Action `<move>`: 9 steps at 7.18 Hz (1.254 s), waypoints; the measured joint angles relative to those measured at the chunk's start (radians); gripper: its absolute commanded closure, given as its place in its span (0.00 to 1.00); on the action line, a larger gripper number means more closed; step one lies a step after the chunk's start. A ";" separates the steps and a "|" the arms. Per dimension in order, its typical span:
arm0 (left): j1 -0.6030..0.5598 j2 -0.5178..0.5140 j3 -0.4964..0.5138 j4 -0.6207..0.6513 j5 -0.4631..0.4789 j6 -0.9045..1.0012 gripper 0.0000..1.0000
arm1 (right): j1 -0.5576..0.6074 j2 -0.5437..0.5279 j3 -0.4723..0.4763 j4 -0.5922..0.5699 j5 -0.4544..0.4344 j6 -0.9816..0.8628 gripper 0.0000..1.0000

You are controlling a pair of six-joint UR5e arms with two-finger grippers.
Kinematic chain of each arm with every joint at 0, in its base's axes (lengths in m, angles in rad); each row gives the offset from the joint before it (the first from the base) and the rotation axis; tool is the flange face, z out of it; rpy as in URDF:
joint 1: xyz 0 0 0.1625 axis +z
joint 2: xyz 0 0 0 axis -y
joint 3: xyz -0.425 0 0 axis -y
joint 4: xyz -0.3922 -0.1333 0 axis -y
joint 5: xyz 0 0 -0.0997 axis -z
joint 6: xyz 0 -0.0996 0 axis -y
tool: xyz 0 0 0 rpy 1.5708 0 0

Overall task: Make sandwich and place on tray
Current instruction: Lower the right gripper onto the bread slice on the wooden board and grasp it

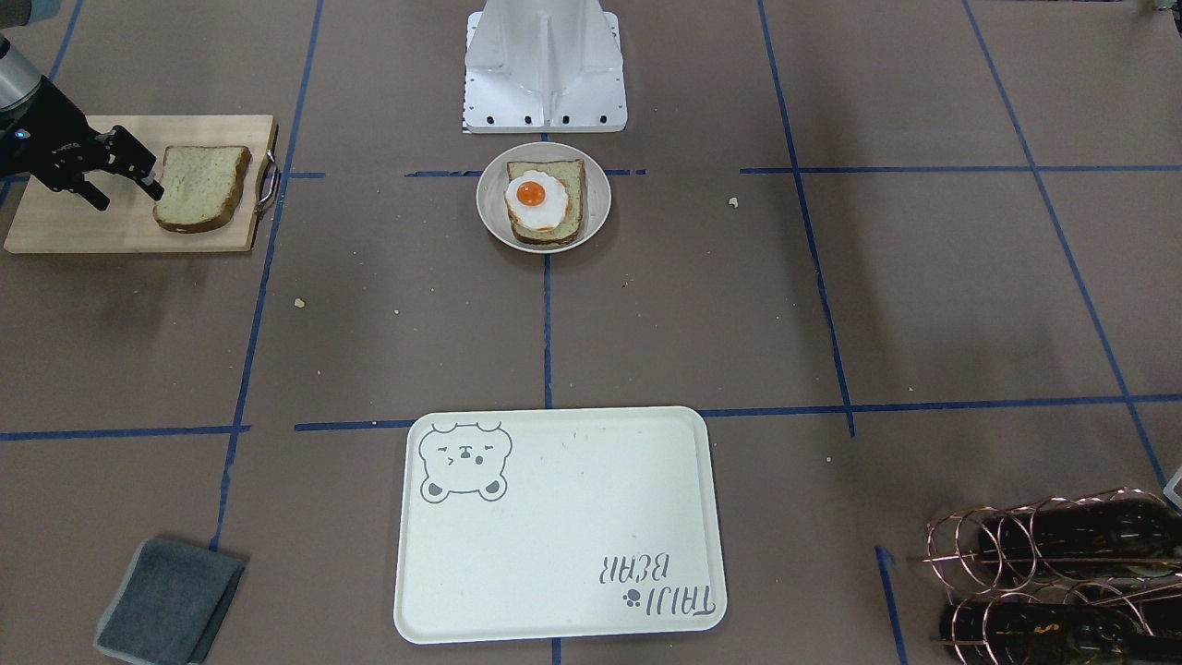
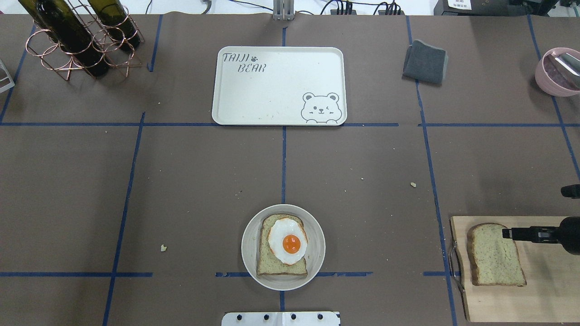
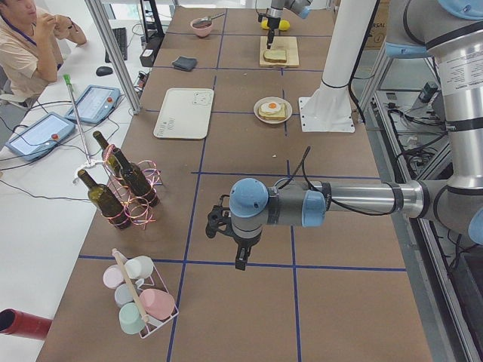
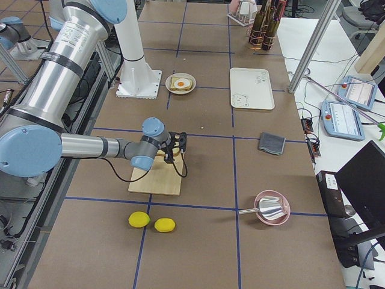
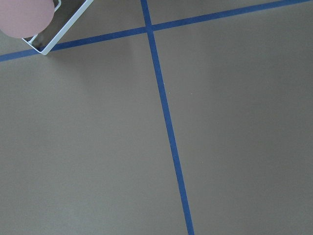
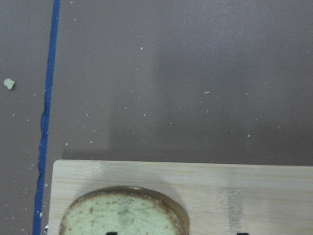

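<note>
The sandwich [image 1: 543, 205] lacks its top slice [image 1: 201, 187], which lies on the cutting board [image 1: 65, 231] partly beneath the right gripper [image 1: 129, 197], jaws wide. Its egg-topped half waits well off the board, the tray [image 1: 554, 554] farther. A fingertip over the crumb could dent or flip the slice on closing.

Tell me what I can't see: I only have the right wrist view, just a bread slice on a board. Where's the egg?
Observer: The egg lies on a second slice in a plate right in front of the robot's base.
Operator: Anything on the tray?
Observer: No food; the tray sits across the table, beyond the plate.
Operator: Where's the left arm?
Observer: Away at the table's left end; the left gripper hangs above bare table top near the cup rack.
</note>
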 measured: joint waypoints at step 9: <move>-0.002 0.000 -0.004 0.000 0.000 -0.001 0.00 | -0.069 0.001 -0.003 0.007 -0.027 0.008 1.00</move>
